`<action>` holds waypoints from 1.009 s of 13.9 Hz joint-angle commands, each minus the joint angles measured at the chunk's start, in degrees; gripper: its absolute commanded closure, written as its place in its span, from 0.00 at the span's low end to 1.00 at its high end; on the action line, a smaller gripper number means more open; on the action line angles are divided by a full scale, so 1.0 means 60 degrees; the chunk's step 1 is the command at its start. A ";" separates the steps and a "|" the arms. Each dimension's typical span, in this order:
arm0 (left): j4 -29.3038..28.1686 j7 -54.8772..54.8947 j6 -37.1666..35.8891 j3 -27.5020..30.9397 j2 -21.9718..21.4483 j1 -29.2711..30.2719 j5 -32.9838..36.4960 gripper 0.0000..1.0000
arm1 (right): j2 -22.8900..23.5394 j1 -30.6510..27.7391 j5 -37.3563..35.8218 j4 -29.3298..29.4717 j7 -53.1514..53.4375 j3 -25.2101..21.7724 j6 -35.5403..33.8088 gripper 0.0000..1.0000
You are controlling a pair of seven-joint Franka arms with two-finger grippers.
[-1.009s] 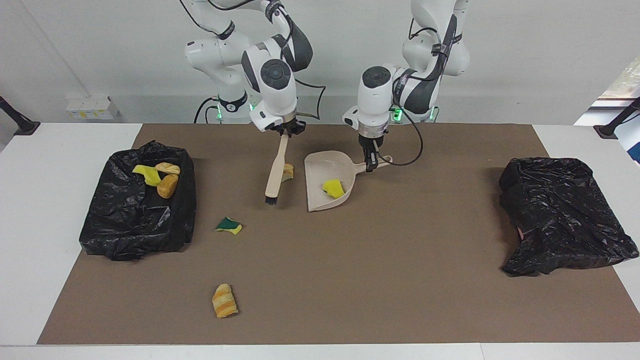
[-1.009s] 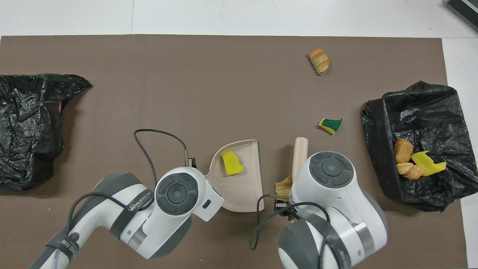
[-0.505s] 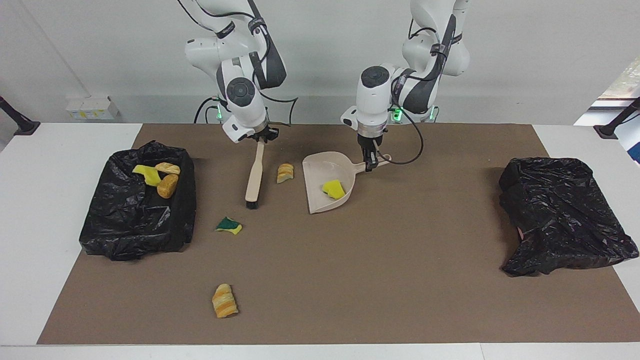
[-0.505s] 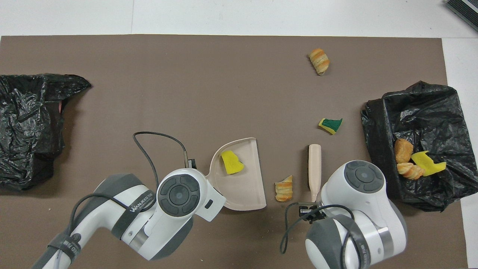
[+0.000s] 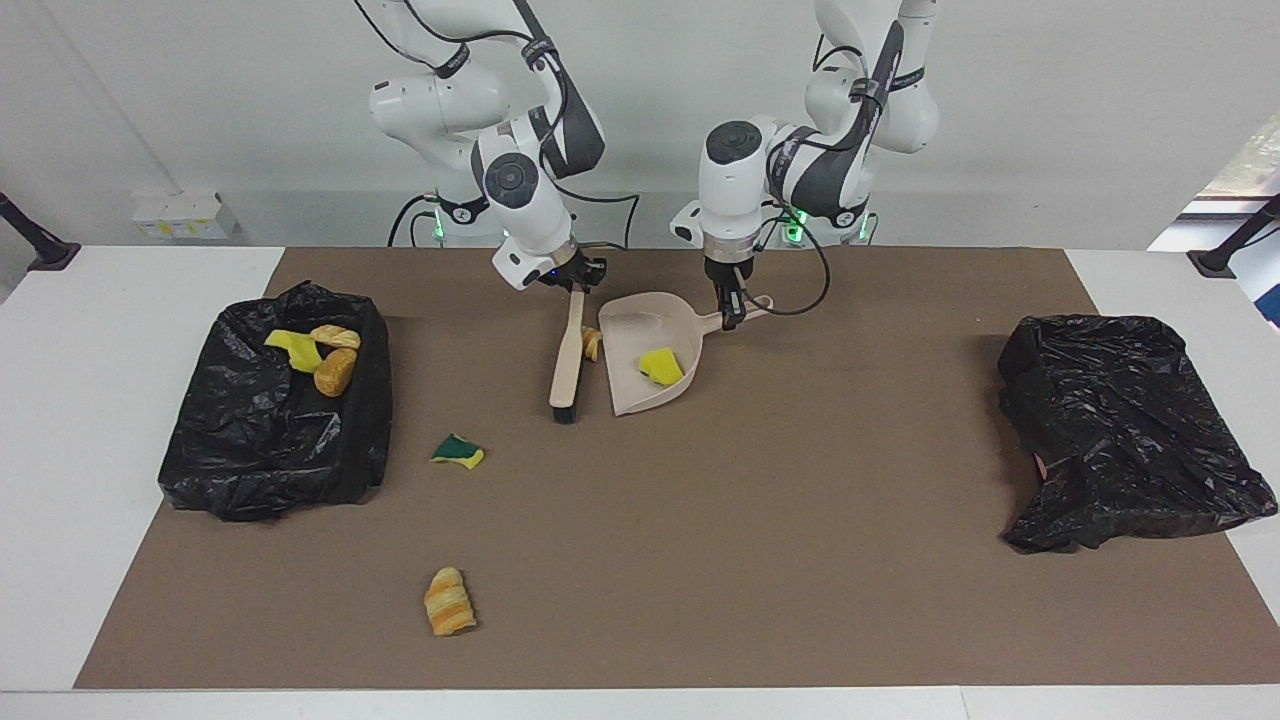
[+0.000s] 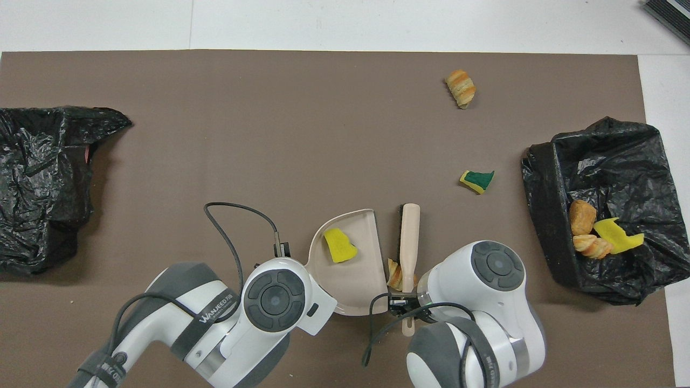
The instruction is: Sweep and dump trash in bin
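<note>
My right gripper (image 5: 577,283) is shut on the handle of the beige brush (image 5: 566,350), whose bristles rest on the mat. My left gripper (image 5: 733,318) is shut on the handle of the beige dustpan (image 5: 630,320). A yellow sponge bit (image 5: 660,366) lies in the pan. A tan bread lump (image 5: 592,345) is squeezed between the brush and the pan's mouth; it also shows in the overhead view (image 6: 394,274). A green-yellow sponge (image 5: 458,451) and a striped bread roll (image 5: 449,601) lie loose on the mat, farther from the robots.
A black-bagged bin (image 5: 275,440) at the right arm's end holds a yellow sponge (image 5: 293,348) and two bread lumps (image 5: 335,370). A second crumpled black bag (image 5: 1120,430) sits at the left arm's end. All stand on a brown mat (image 5: 760,520).
My right gripper swung the brush toward the dustpan and pushed the bread lump against its mouth. The dustpan shifted slightly toward the brush.
</note>
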 commanded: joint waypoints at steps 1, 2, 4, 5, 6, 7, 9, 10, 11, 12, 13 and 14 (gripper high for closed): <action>-0.0410 -0.0321 0.0048 0.0148 -0.0414 -0.0226 0.0185 1.00 | 0.0569 -0.0057 0.0604 0.0799 -0.0246 0.0026 -0.0097 1.00; -0.0425 -0.0307 0.0092 0.0148 -0.0414 -0.0212 0.0200 1.00 | 0.0628 0.0031 0.0708 0.0946 -0.0260 0.0011 -0.0112 1.00; -0.0498 -0.0233 0.0179 0.0162 -0.0269 -0.0211 0.0200 1.00 | 0.0731 0.0061 0.0709 0.1209 -0.0246 0.0011 -0.0170 1.00; -0.0571 -0.0248 0.0470 0.0163 -0.0166 -0.0197 0.0186 1.00 | 0.0717 0.0061 0.0709 0.1370 -0.0246 0.0011 -0.0243 1.00; -0.0644 -0.0263 0.0662 0.0163 -0.0151 -0.0154 0.0185 1.00 | 0.0673 0.0047 0.0564 0.1604 -0.0231 -0.0018 -0.0578 1.00; -0.0601 -0.0306 0.0692 0.0163 -0.0122 -0.0110 0.0185 1.00 | 0.0585 -0.0084 0.0359 0.1751 -0.0362 -0.0076 -0.0972 1.00; -0.0572 -0.0278 0.0576 0.0163 -0.0122 -0.0109 0.0200 1.00 | 0.0657 -0.0580 -0.1055 0.2000 -0.0494 -0.0077 -0.1064 1.00; -0.0557 -0.0248 0.0547 0.0177 -0.0122 -0.0109 0.0200 1.00 | 0.0774 -0.0743 -0.1760 0.2234 -0.0625 -0.0048 -0.1166 1.00; -0.0542 -0.0248 0.0546 0.0177 -0.0122 -0.0124 0.0200 1.00 | 0.0963 -0.0788 -0.2187 0.2410 -0.0728 -0.0077 -0.1283 1.00; -0.0542 -0.0248 0.0546 0.0177 -0.0122 -0.0124 0.0186 1.00 | 0.1052 -0.0919 -0.2453 0.2571 -0.0918 -0.0077 -0.1313 1.00; -0.0542 -0.0248 0.0546 0.0177 -0.0107 -0.0109 0.0185 1.00 | 0.1082 -0.1065 -0.2716 0.2588 -0.0992 -0.0077 -0.1531 1.00; -0.0542 -0.0263 0.0546 0.0177 -0.0121 -0.0124 0.0200 1.00 | 0.1039 -0.1270 -0.2936 0.2588 -0.1065 -0.0077 -0.1910 1.00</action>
